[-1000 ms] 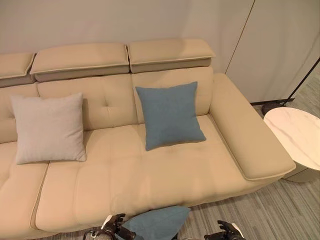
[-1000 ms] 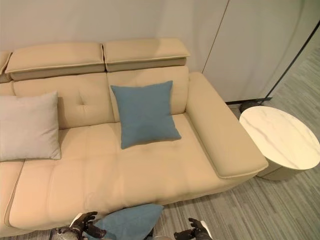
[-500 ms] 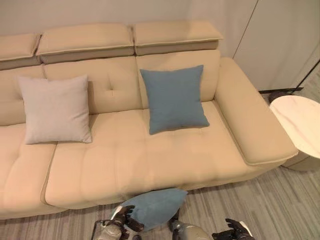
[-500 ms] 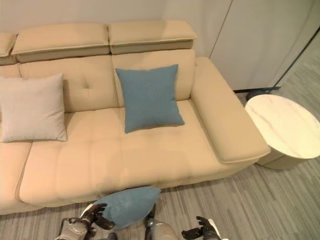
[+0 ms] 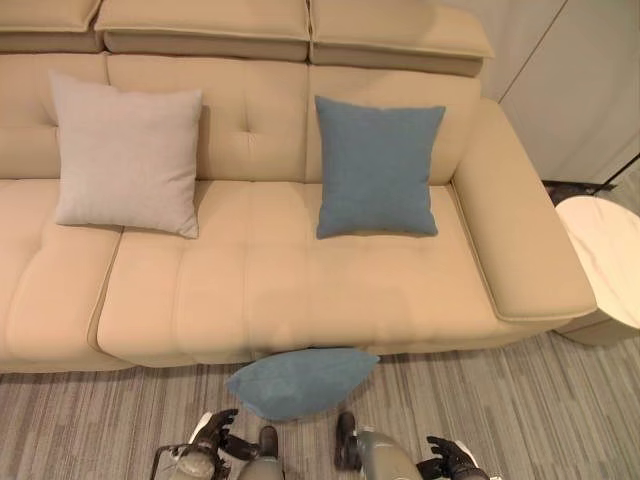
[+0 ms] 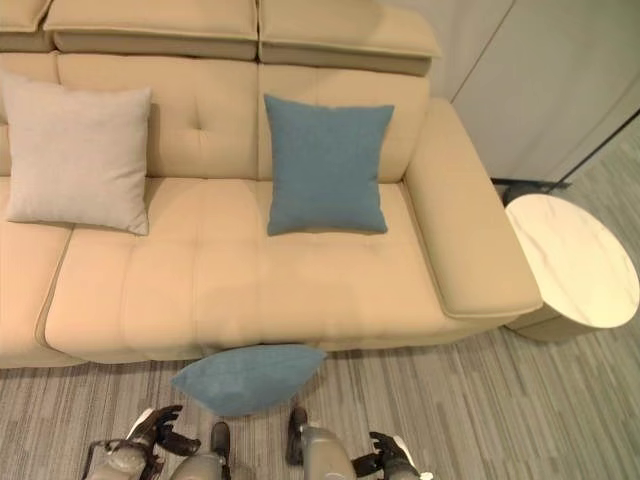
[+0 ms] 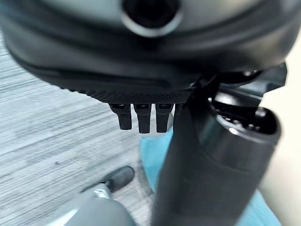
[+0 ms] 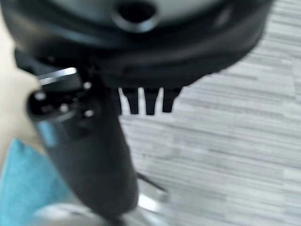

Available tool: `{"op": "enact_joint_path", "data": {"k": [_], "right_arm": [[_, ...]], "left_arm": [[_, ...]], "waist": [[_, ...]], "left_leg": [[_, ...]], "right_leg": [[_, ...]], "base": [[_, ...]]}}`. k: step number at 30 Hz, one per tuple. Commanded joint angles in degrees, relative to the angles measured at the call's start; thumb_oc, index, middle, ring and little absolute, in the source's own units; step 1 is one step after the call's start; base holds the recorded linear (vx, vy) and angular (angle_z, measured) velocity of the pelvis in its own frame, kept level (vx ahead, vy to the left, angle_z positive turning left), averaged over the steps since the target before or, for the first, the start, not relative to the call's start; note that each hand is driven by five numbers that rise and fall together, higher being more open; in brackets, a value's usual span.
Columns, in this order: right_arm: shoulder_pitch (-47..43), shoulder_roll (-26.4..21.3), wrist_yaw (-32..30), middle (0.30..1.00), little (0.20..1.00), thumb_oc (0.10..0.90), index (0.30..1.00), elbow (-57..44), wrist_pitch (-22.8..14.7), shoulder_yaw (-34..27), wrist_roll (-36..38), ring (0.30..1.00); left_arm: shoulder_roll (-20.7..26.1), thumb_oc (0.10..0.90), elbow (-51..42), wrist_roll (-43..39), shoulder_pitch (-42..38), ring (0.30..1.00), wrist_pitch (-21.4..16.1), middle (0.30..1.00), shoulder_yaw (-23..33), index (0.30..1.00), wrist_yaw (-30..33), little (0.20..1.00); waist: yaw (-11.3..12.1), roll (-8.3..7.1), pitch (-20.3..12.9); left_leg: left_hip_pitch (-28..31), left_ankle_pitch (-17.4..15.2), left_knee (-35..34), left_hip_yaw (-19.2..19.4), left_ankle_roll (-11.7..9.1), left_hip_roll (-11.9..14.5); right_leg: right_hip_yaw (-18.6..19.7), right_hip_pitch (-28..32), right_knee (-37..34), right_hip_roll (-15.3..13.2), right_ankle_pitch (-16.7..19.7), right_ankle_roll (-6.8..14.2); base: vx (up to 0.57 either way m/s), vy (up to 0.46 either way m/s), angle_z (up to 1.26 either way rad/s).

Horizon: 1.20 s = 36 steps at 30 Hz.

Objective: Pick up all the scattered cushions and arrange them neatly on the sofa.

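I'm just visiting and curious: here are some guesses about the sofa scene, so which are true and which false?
1. A blue cushion lies on the floor in front of the sofa. True.
2. The left hand is gripping that floor cushion. False: it is off the cushion, holding nothing.
3. A grey cushion leans on the sofa's backrest. True.
4. Both cushions on the sofa are grey. False: one is an upright blue cushion.
5. A round white table stands past the sofa's armrest. True.

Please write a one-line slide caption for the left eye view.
Blue cushion on the floor before the sofa; both hands, left and right, empty.
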Motion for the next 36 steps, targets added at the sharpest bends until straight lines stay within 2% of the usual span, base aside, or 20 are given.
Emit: {"op": "enact_joint_path", "data": {"k": [1, 5, 11, 16, 18, 20, 22, 23, 24, 26, 30, 31, 34, 35, 36], "right_arm": [[-0.7, -2.4, -1.7, 0.9, 0.9, 0.8, 0.9, -2.0, -1.5, 0.9, -0.1, 0.9], [-1.0, -2.6, -2.2, 0.9, 0.9, 0.8, 0.9, -3.3, -1.9, 1.1, 0.5, 0.9], [-0.8, -2.6, -2.9, 0.9, 0.9, 0.8, 0.9, -3.5, -2.4, 1.0, 1.0, 0.9], [-2.6, -2.5, -3.8, 0.9, 0.9, 0.8, 0.9, -6.0, -3.6, 1.7, 1.8, 0.9], [-4.5, -3.7, -5.1, 0.9, 0.9, 0.8, 0.9, -11.0, -4.7, 2.2, 2.3, 0.9], [-4.9, -4.2, -5.3, 0.9, 0.9, 0.8, 0.9, -13.0, -5.1, 2.3, 2.6, 0.9], [-6.1, -5.4, -5.6, 0.9, 0.9, 0.8, 0.9, -17.3, -6.6, 2.3, 4.4, 0.9], [-6.1, -5.4, -5.6, 0.9, 0.9, 0.8, 0.9, -17.3, -6.6, 2.3, 4.4, 0.9], [-7.2, -6.4, -5.6, 0.9, 0.9, 0.8, 0.9, -20.1, -7.5, 2.3, 5.4, 0.9], [-7.9, -7.0, -5.6, 0.9, 0.9, 0.8, 0.9, -21.2, -7.9, 2.4, 5.9, 0.9], [-11.2, -9.7, -6.6, 0.9, 0.9, 0.8, 0.9, -25.0, -9.1, 3.2, 5.7, 0.9], [-14.5, -11.7, -7.7, 0.9, 0.9, 0.8, 0.9, -26.0, -9.6, 4.7, 4.0, 0.9], [-18.1, -13.5, -9.1, 0.9, 0.9, 0.8, 0.9, -27.6, -9.7, 6.7, 0.6, 0.9], [-18.1, -13.5, -9.1, 0.9, 0.9, 0.8, 0.9, -27.6, -9.7, 6.7, 0.6, 0.9], [-19.5, -15.0, -10.3, 0.9, 0.9, 0.8, 0.9, -29.4, -9.9, 8.0, -2.1, 0.9]], "left_arm": [[0.1, 0.8, -0.8, -0.6, -2.0, 0.9, -2.0, 0.9, 0.7, 0.9, 1.3, 0.9], [0.3, 0.8, -1.2, -0.8, -2.4, 0.9, -2.1, 0.9, 1.0, 0.9, 2.5, 0.9], [-0.1, 0.8, -2.1, -0.8, -2.6, 0.9, -2.6, 0.9, 1.0, 0.9, 4.0, 0.9], [0.2, 0.8, -4.1, -2.4, -3.4, 0.9, -3.4, 0.9, 2.1, 0.9, 6.3, 0.9], [0.8, 0.8, -8.4, -5.6, -4.2, 0.9, -5.3, 0.9, 2.9, 0.9, 8.7, 0.9], [1.1, 0.8, -10.8, -6.8, -4.0, 0.9, -6.1, 0.9, 3.1, 0.9, 9.2, 0.9], [1.2, 0.8, -16.2, -12.2, -2.9, 0.9, -8.5, 0.9, 4.5, 0.9, 9.6, 0.9], [1.2, 0.8, -16.3, -12.2, -2.8, 0.9, -8.5, 0.9, 4.5, 0.9, 9.6, 0.9], [1.5, 0.8, -18.7, -15.1, -2.4, 0.9, -9.6, 0.9, 4.6, 0.9, 8.6, 0.9], [1.9, 0.8, -19.7, -15.9, -2.5, 0.9, -9.9, 0.9, 4.4, 0.9, 8.1, 0.9], [4.7, 0.8, -24.2, -14.9, -4.3, 0.9, -10.7, 0.9, 2.3, 0.9, 7.6, 0.9], [6.3, 0.8, -25.8, -13.7, -7.0, 0.9, -11.2, 0.9, 0.9, 0.9, 8.2, 0.9], [7.6, 0.8, -28.1, -13.1, -10.2, 0.9, -11.6, 0.9, 0.4, 0.9, 9.9, 0.9], [7.6, 0.8, -28.1, -13.1, -10.2, 0.9, -11.6, 0.9, 0.5, 0.9, 9.9, 0.9], [8.0, 0.8, -29.7, -12.5, -11.4, 0.9, -11.9, 0.9, 0.1, 0.9, 10.7, 0.9]], "waist": [[0.7, 0.0, -1.4], [0.7, -0.33, -1.1], [0.5, -0.03, -0.2], [1.0, -0.15, 2.5], [1.5, -0.12, 5.5], [1.6, 0.04, 6.0], [2.2, 0.64, 7.5], [2.3, 0.66, 7.5], [2.5, 1.0, 8.4], [2.7, 1.13, 8.7], [2.6, 1.53, 10.3], [2.4, 1.76, 11.0], [2.1, 1.91, 11.5], [2.0, 1.92, 11.3], [1.8, 1.95, 11.5]], "left_leg": [[-3.2, -3.3, 0.0, 0.5, 0.4, -2.1], [-3.5, -2.1, -1.1, 0.1, 0.0, -1.9], [-2.7, -2.0, -1.6, -0.9, -0.3, -2.0], [-5.7, -2.3, 1.4, -1.2, -0.5, -1.9], [-11.1, -2.3, 5.2, -1.6, -0.9, -2.1], [-13.0, -2.3, 6.4, -1.8, -0.9, -2.1], [-17.6, -1.8, 8.6, -2.4, -1.2, -2.1], [-17.7, -2.1, 8.8, -2.3, -1.2, -2.0], [-20.7, -1.8, 10.6, -2.4, -1.2, -2.0], [-22.3, -1.8, 11.5, -2.6, -1.3, -1.8], [-30.5, -1.8, 16.9, -3.0, -1.6, -1.3], [-35.4, -3.0, 19.5, -3.6, -1.9, -0.7], [-41.7, -3.3, 22.9, -4.0, -2.1, -0.5], [-41.9, -3.3, 23.0, -4.0, -2.1, -0.5], [-45.9, -3.2, 24.9, -4.3, -2.0, -0.6]], "right_leg": [[1.1, 2.8, -7.1, -0.8, 1.1, 3.3], [1.0, 3.3, -9.5, -0.3, 1.7, 3.1], [0.2, 4.3, -10.6, -0.3, 2.0, 3.0], [-0.5, 2.6, -9.8, -0.7, 2.1, 2.7], [-0.7, -2.5, -6.7, -1.0, 2.2, 2.1], [-0.7, -4.5, -5.3, -1.1, 2.2, 1.9], [-1.3, -10.1, -1.6, -1.4, 1.6, 1.4], [-1.2, -10.2, -1.3, -1.4, 1.4, 1.4], [-1.6, -13.9, 1.5, -1.6, 0.9, 1.0], [-1.7, -15.5, 2.6, -1.7, 0.6, 0.9], [-2.2, -23.6, 7.7, -2.1, -0.3, 0.2], [-1.9, -28.9, 10.8, -2.2, -1.7, 0.4], [-1.8, -35.2, 14.3, -2.5, -2.3, 0.4], [-1.8, -35.4, 14.4, -2.5, -2.4, 0.4], [-1.5, -39.7, 16.9, -2.7, -2.5, 0.2]], "base": [[-0.02, -0.043, 0.0], [-0.01, -0.044, -0.05], [0.01, -0.02, 0.08], [-0.07, -0.035, 0.04], [-0.27, -0.065, 0.14], [-0.15, -0.028, 0.22], [-0.15, -0.022, 0.08], [-0.18, -0.025, 0.0], [-0.08, -0.014, 0.05], [-0.1, -0.028, 0.09], [-0.16, -0.037, 0.15], [-0.16, -0.071, 0.22], [-0.13, -0.046, 0.13], [-0.09, -0.029, 0.08], [-0.09, -0.032, 0.07]]}}
